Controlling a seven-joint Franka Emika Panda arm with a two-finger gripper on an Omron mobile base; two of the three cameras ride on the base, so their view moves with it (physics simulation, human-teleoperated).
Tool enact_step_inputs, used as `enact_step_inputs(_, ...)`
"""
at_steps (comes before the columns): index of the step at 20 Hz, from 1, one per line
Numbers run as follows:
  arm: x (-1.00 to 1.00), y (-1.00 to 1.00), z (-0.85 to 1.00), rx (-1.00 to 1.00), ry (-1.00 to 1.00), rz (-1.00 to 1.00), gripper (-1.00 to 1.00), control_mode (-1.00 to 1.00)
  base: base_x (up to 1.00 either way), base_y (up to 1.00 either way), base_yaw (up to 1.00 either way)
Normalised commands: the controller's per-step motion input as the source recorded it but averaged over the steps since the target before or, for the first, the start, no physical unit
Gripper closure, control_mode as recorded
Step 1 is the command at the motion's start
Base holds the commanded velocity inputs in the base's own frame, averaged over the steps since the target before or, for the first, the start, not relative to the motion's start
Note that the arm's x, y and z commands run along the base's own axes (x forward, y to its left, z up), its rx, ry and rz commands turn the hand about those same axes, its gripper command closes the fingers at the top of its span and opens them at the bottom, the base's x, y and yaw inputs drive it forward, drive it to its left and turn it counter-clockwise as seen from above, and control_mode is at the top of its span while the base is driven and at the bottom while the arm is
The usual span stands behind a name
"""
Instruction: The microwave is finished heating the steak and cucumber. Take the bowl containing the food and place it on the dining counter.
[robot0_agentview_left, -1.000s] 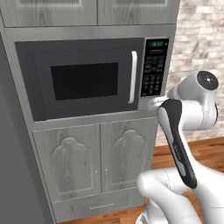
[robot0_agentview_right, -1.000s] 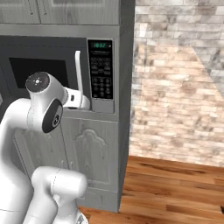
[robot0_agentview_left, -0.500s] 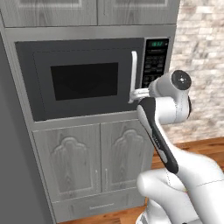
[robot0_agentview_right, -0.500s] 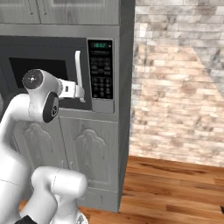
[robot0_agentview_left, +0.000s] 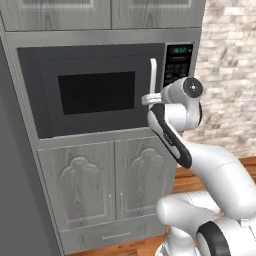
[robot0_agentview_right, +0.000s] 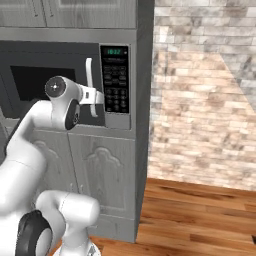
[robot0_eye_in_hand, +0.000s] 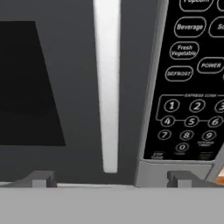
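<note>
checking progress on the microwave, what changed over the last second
The arm swung in from the button panel side toward the door handle, bringing the gripper up to the handle's lower part. In the hand view the handle stands between the open fingertips, not yet gripped. The microwave door stayed shut, and the base did not move.

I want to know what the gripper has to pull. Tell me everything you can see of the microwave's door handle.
The door handle is a slim white vertical bar, smooth like plastic, on the right edge of the closed microwave door, between the black window and the button panel. It stands upright. The open gripper sits just before its lower end, one finger on either side; whether they touch it cannot be told.
</note>
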Motion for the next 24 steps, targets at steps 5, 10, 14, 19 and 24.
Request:
enact_step_inputs(5,0.71,0.0,0.0,0.02,-0.01,0.0,-1.0,-1.0,0.0,0.0,0.0)
enact_step_inputs(10,0.8,0.0,-0.07,0.0,-0.01,0.0,-1.0,-1.0,0.0,0.0,0.0)
enact_step_inputs(14,0.73,0.0,-0.16,0.0,0.0,0.0,-1.0,-1.0,0.0,0.0,0.0)
enact_step_inputs(19,0.54,0.0,-0.12,0.0,0.0,0.0,-1.0,-1.0,0.0,0.0,0.0)
enact_step_inputs(24,0.42,0.0,-0.08,0.0,-0.01,0.0,1.0,-1.0,0.0,0.0,0.0)
